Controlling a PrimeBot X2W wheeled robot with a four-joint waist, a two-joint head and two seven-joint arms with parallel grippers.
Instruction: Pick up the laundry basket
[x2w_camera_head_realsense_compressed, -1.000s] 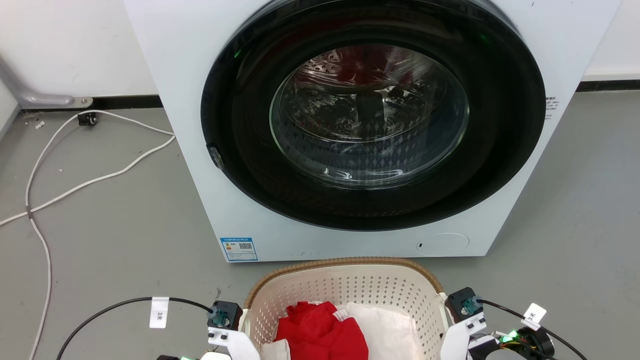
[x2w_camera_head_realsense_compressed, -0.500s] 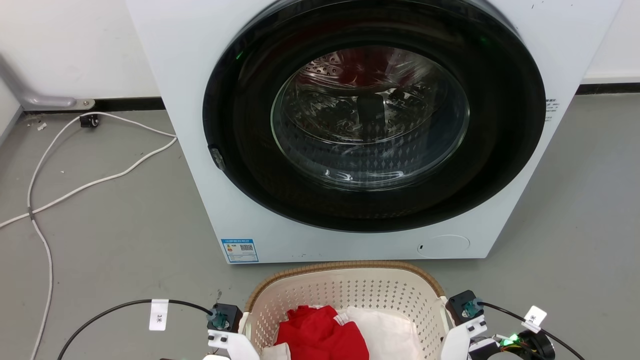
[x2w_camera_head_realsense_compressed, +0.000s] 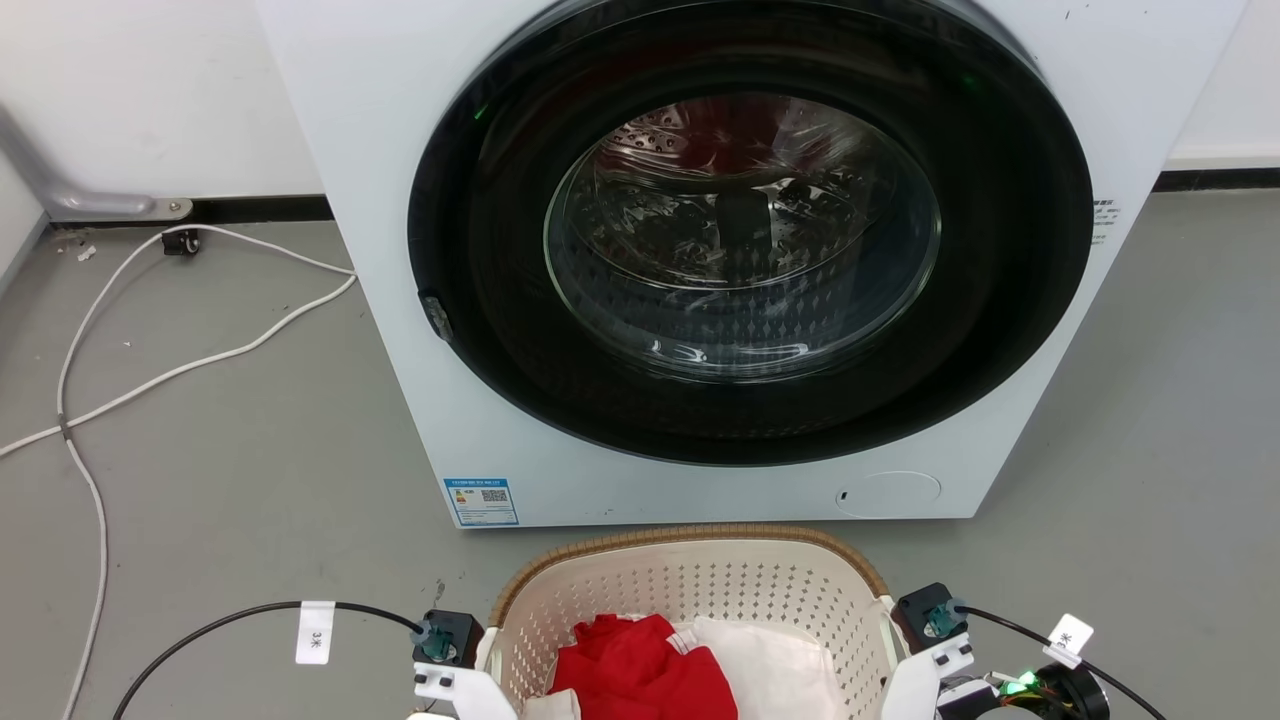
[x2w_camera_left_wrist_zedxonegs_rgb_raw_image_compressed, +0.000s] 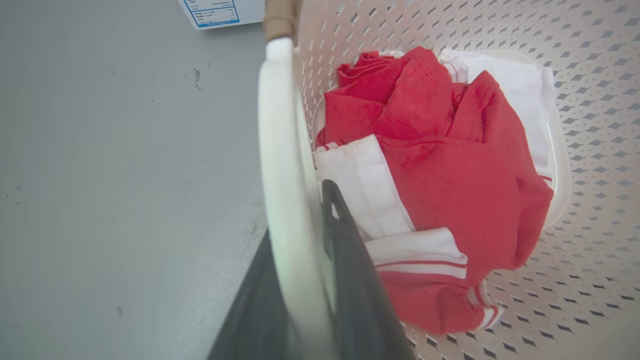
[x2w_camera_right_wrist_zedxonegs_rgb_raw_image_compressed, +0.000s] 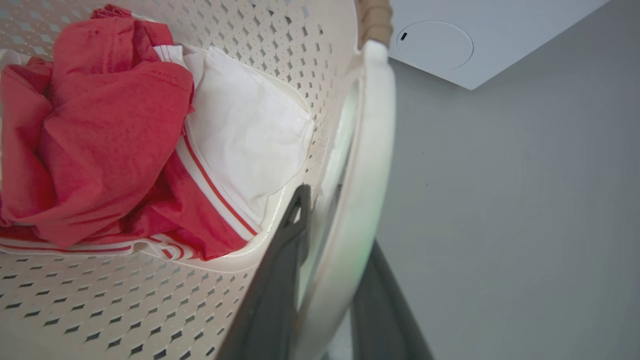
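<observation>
Left pincer (x2w_camera_left_wrist_zedxonegs_rgb_raw_image_compressed: 297, 215) and right pincer (x2w_camera_right_wrist_zedxonegs_rgb_raw_image_compressed: 336, 220) grip the laundry basket (x2w_camera_head_realsense_compressed: 690, 585) by its handles (x2w_camera_left_wrist_zedxonegs_rgb_raw_image_compressed: 277, 125) at nine and three o'clock, likely to balance the lift.

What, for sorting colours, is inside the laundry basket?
A crumpled red garment with white striped trim lies partly over white fabric in the laundry basket. Anything beneath them is covered.

Left gripper (x2w_camera_left_wrist_zedxonegs_rgb_raw_image_compressed: 300, 215) low at near left, fingers aimed toward the far side. Clamped across the left side handle of the laundry basket (x2w_camera_head_realsense_compressed: 690, 590): one dark finger inside the wall, the other outside. Right gripper (x2w_camera_right_wrist_zedxonegs_rgb_raw_image_compressed: 340, 220) mirrored at near right, same pinch on the opposite handle. Left wrist (x2w_camera_head_realsense_compressed: 447, 640) and right wrist (x2w_camera_head_realsense_compressed: 930, 618) about level, black camera blocks on top, cables trailing outward.
</observation>
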